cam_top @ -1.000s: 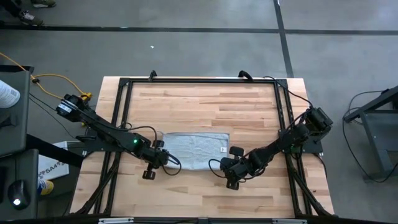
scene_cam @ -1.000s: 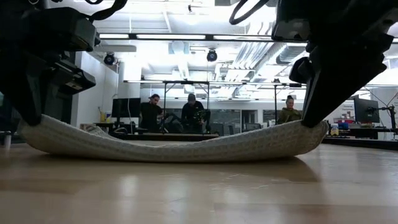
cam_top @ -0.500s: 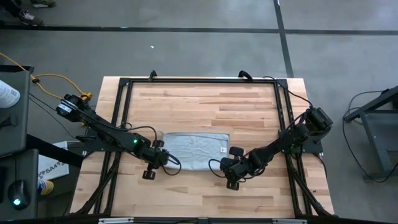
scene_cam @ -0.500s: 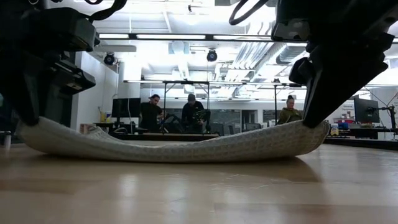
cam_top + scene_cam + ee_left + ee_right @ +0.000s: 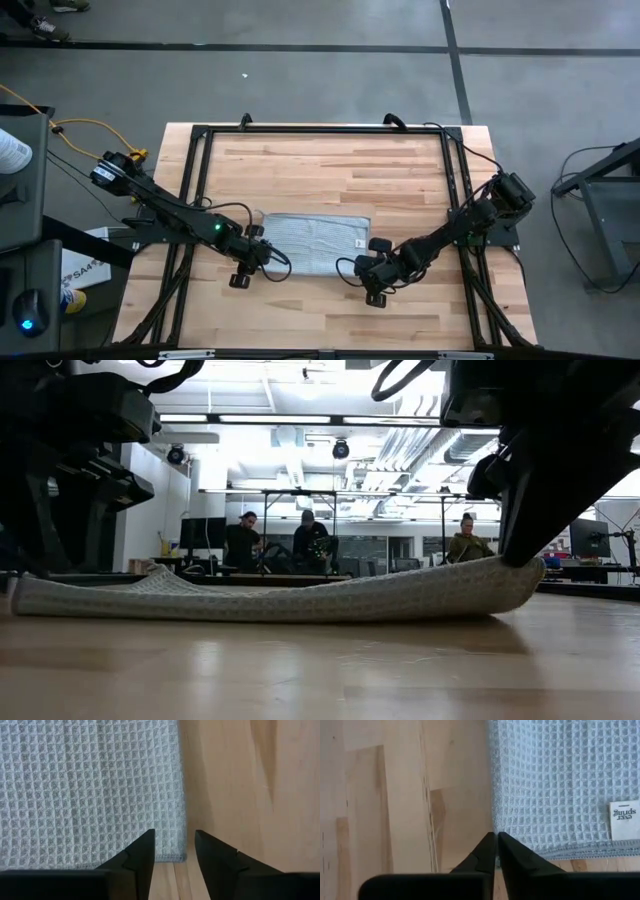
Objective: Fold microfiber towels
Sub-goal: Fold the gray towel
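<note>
One light grey-blue waffle-textured towel lies near the middle of the wooden table, with a small white tag near its right edge. My left gripper stands open just above the towel's near left corner, one finger on either side of it and touching nothing. That end lies flat on the wood. My right gripper is shut on the towel's near right corner, and that end stays raised a little off the table. My right gripper pinches the towel's near right corner between its two fingers, which slant down from the table's near right. One layer or several, I cannot tell. The corner is lifted slightly, and from it the towel slopes slackly down onto the table toward the left.
A black metal frame runs around the tabletop's edges. Bare wood lies beyond the towel's far edge and in front of its near edge. In the low view, people sit in the room behind the table.
My left gripper has opened and let go of the towel's near left corner. That end has fallen and now lies flat on the table. The right end has stayed raised in my right gripper.
</note>
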### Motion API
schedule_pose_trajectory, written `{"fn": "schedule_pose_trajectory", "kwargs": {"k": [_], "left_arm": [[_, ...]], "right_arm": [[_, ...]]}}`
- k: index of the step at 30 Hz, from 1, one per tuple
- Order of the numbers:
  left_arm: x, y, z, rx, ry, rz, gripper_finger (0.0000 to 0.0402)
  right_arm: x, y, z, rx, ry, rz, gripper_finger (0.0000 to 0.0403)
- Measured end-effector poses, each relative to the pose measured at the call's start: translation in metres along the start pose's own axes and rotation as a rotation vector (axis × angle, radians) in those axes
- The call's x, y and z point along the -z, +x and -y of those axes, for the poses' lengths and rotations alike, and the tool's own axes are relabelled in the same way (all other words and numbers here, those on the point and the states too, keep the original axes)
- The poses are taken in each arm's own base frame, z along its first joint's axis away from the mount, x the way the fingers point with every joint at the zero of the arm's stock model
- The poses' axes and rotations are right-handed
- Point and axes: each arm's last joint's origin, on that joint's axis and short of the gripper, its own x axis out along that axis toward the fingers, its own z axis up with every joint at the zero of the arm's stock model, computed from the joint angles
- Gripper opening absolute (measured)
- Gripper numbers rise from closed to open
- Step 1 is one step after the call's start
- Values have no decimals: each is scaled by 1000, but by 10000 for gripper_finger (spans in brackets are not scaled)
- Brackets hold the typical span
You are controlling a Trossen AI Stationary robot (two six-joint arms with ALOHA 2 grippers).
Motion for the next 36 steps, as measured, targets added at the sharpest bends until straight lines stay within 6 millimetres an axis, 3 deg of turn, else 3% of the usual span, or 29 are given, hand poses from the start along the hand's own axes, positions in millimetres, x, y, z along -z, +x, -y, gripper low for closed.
{"fn": "schedule_pose_trajectory", "kwargs": {"k": [11, 17, 27, 32, 36], "left_arm": [[0, 0, 0, -3, -23, 1, 141], [1, 0, -1, -21, -21, -4, 141], [9, -2, -11, -275, -3, -33, 141], [9, -2, -11, -276, 23, -36, 141], [8, -2, -11, -274, 57, -38, 141]], "right_arm": [[0, 0, 0, 4, 10, 4, 126], [-1, 0, 2, 36, 12, 28, 163], [-16, 4, 23, 101, 244, 71, 165], [-24, 5, 36, 134, 414, 104, 152], [-27, 6, 42, 115, 425, 88, 146]]}}
